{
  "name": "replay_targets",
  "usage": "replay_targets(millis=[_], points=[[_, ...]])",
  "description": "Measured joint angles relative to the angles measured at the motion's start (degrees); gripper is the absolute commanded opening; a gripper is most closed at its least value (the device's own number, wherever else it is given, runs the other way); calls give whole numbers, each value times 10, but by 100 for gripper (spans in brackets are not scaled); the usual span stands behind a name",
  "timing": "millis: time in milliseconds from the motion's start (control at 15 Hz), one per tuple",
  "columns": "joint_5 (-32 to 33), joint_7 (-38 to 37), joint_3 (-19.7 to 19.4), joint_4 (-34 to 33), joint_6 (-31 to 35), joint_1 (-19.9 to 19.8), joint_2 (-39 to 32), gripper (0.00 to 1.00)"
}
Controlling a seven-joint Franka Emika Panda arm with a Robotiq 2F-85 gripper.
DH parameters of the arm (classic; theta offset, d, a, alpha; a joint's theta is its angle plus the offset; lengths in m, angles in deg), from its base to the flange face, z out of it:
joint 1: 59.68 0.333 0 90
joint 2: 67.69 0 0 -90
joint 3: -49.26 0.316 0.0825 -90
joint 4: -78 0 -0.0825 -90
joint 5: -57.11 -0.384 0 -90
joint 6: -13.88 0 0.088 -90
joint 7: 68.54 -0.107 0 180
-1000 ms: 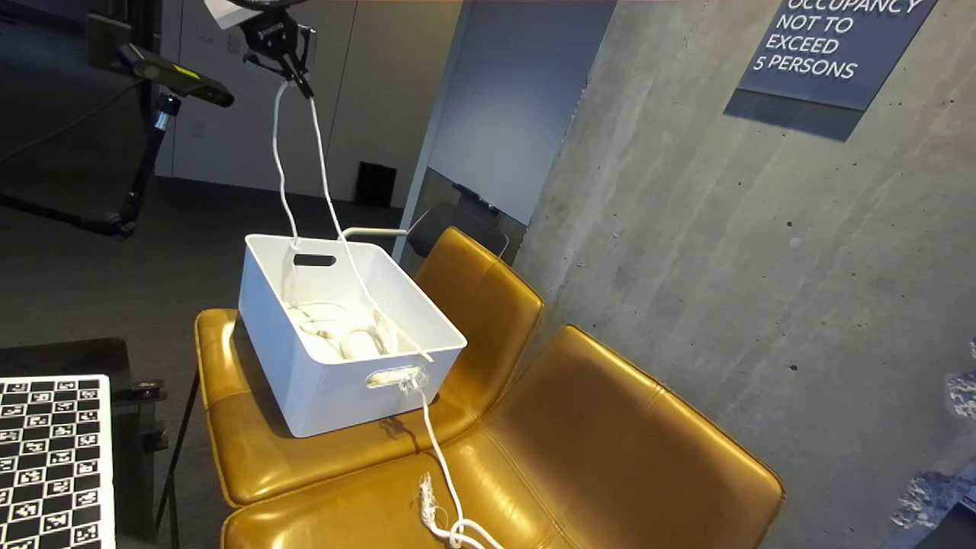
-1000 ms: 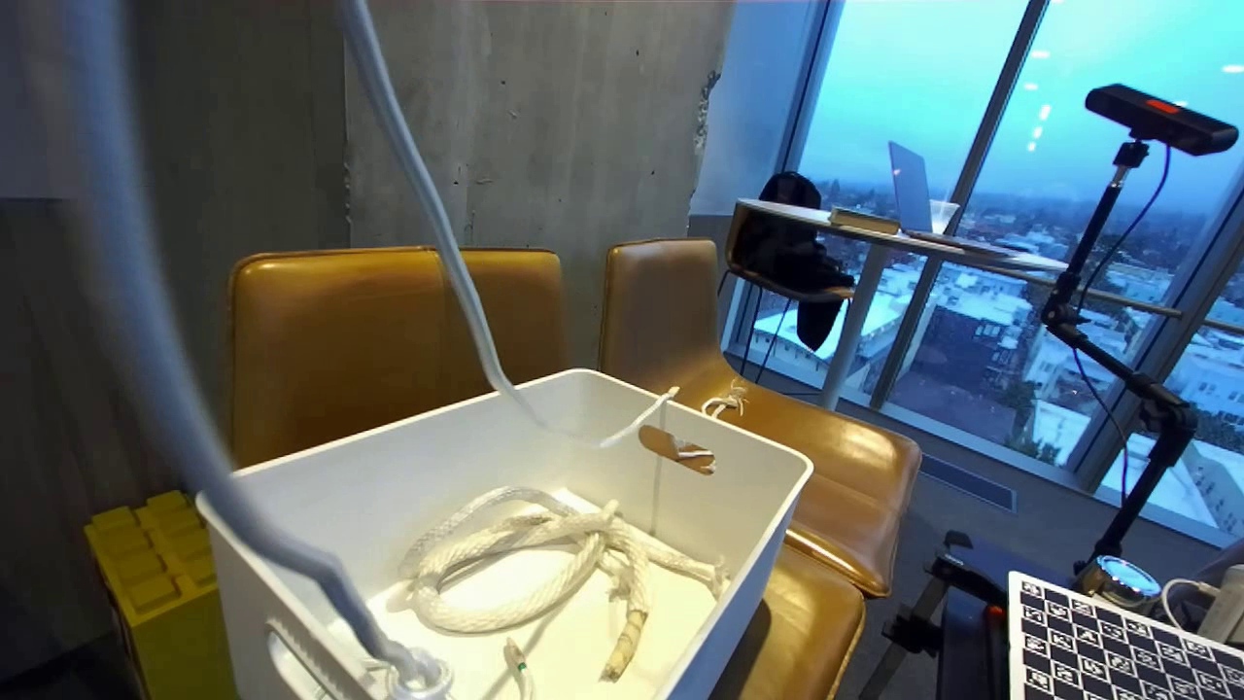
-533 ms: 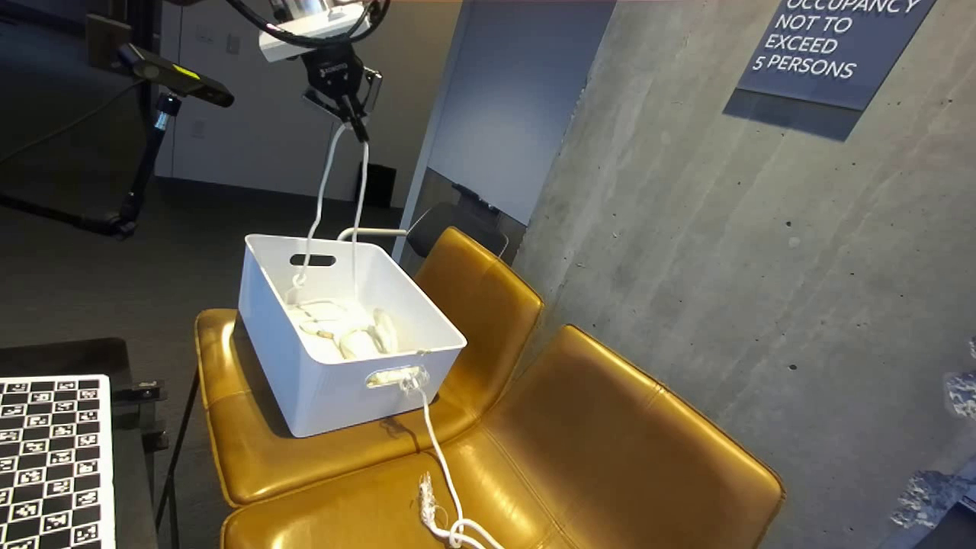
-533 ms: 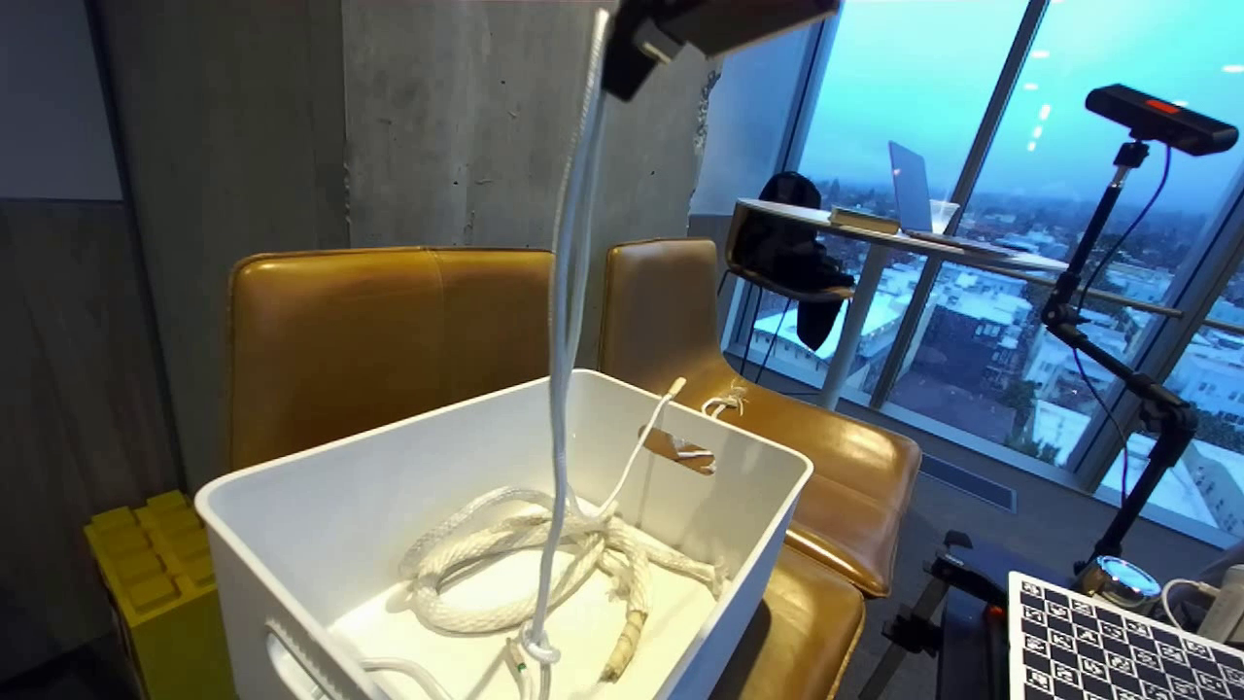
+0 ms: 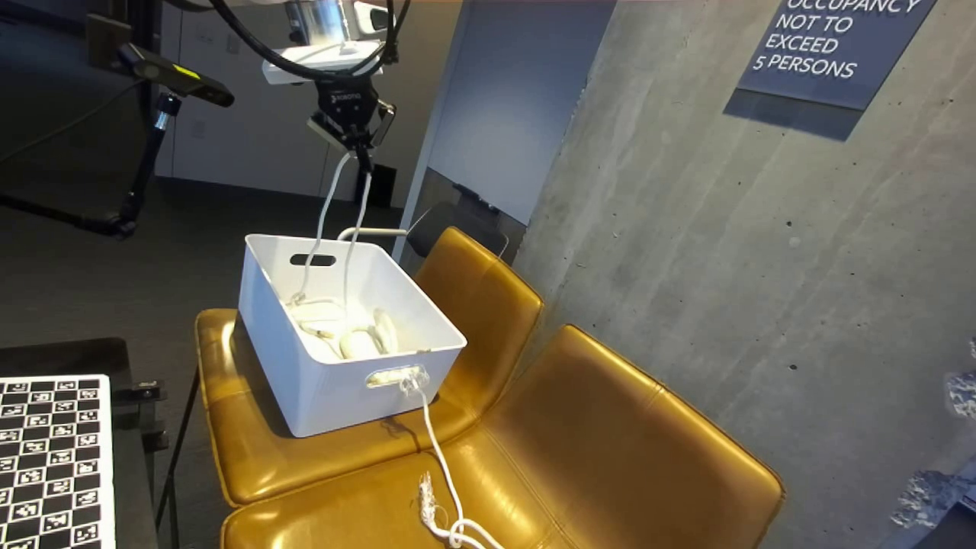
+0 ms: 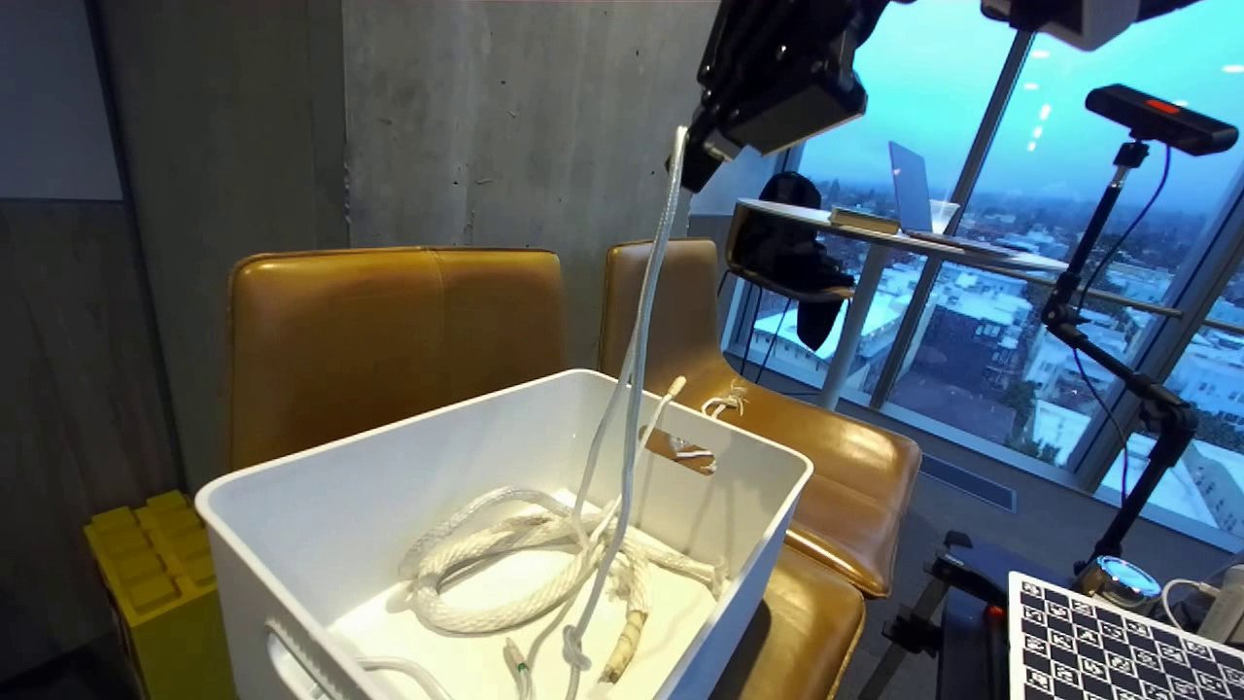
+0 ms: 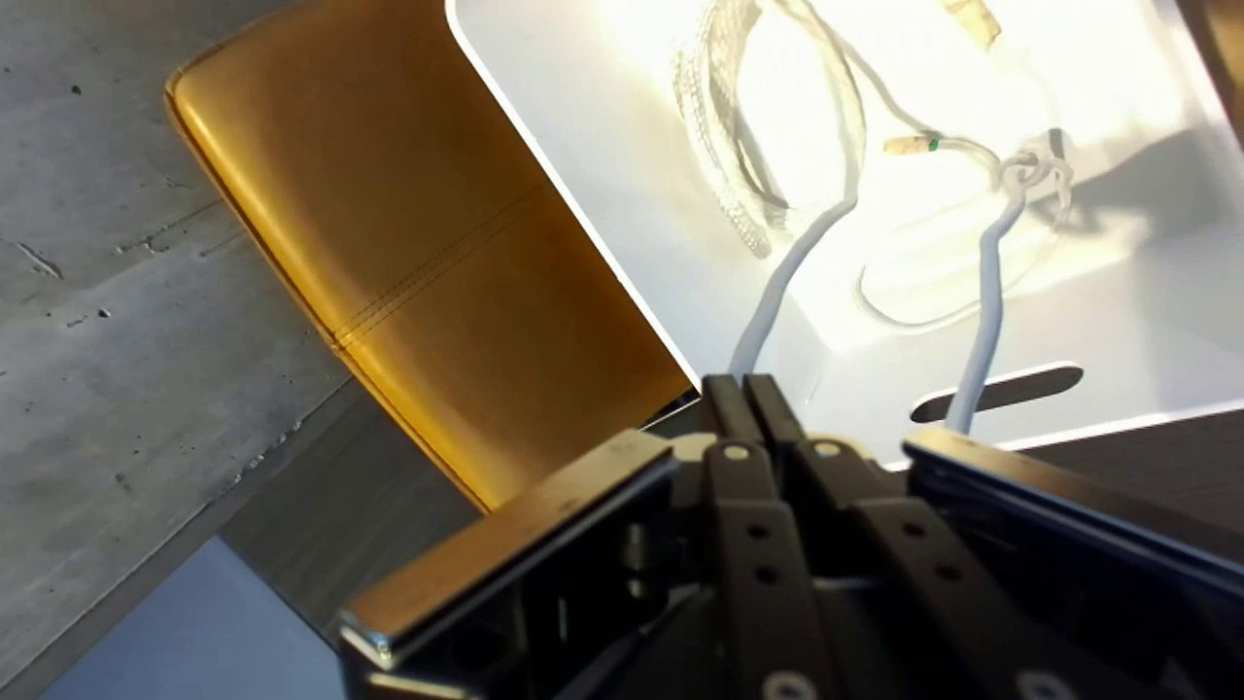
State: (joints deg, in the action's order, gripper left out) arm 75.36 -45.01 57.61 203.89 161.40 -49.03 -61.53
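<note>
My gripper (image 5: 364, 162) is shut on a thin white rope (image 5: 325, 210) and holds it above a white box (image 5: 278, 343). In an exterior view the gripper (image 6: 690, 165) pinches the rope (image 6: 643, 311) near its tips. Two strands hang from the fingers into the box (image 6: 321, 515). One strand has a knot (image 6: 573, 644) low in the box. In the wrist view the gripper (image 7: 746, 381) is nearly closed, and the rope (image 7: 989, 282) runs down on either side; the pinched part is hidden. A thicker coiled white rope (image 6: 466, 615) lies on the box floor.
The box stands on a tan leather chair (image 5: 328, 457) beside another chair (image 5: 640, 427). A rope (image 5: 441, 450) hangs from the box's near handle hole. A concrete wall (image 5: 724, 267), a yellow box (image 6: 165, 583), a checkered board (image 5: 53, 465) and cameras on stands (image 5: 175, 76) are around.
My gripper has moved right and down in an exterior view and entered the other exterior view from the top. The rope stays gripped; its strands now hang lower and slacker inside the box.
</note>
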Motion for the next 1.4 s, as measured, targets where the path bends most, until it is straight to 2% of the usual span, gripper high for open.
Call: replay_targets(millis=[667, 933, 1400], points=[[-20, 6, -30, 18, 0, -26, 0, 99], [-20, 25, -51, 39, 6, -44, 1, 100], [-15, 51, -79, 89, 68, -78, -26, 100]])
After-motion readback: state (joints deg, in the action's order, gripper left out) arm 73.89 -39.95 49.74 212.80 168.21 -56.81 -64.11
